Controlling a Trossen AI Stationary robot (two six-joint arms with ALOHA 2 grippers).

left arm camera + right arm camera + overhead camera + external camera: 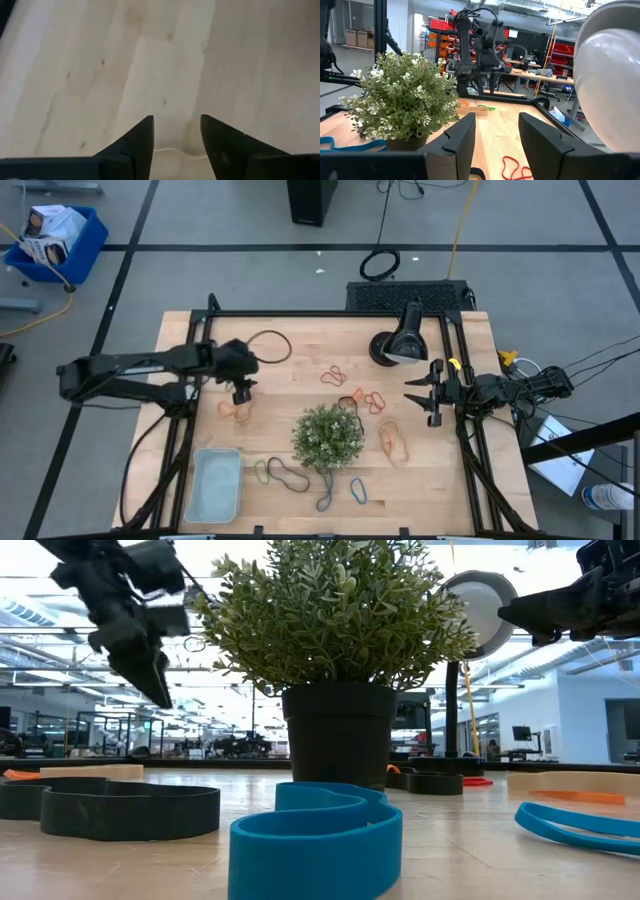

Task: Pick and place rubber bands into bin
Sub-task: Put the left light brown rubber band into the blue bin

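Left hand (241, 394): points down at a slant over the desk (300, 340), fingers (137, 142) parted with a gap between them, holding nothing, a tan rubber band (236, 411) just beneath.
Left arm: reaches in level from the desk's left edge.
Right hand (428, 392): waits at the right edge, fingers apart, empty.
Rubber bands (345, 376): scattered around the plant (328, 436).
Bin (214, 483): near-left desk corner.

A pale wooden table (300, 345) carries a potted plant (327, 436) near its middle. Rubber bands (375, 400) lie scattered around the plant on all sides, orange, tan, dark and blue. The pale blue bin (215, 484) sits toward the table's left front corner from the plant; a black lamp (398, 340) stands behind the plant, to its right.
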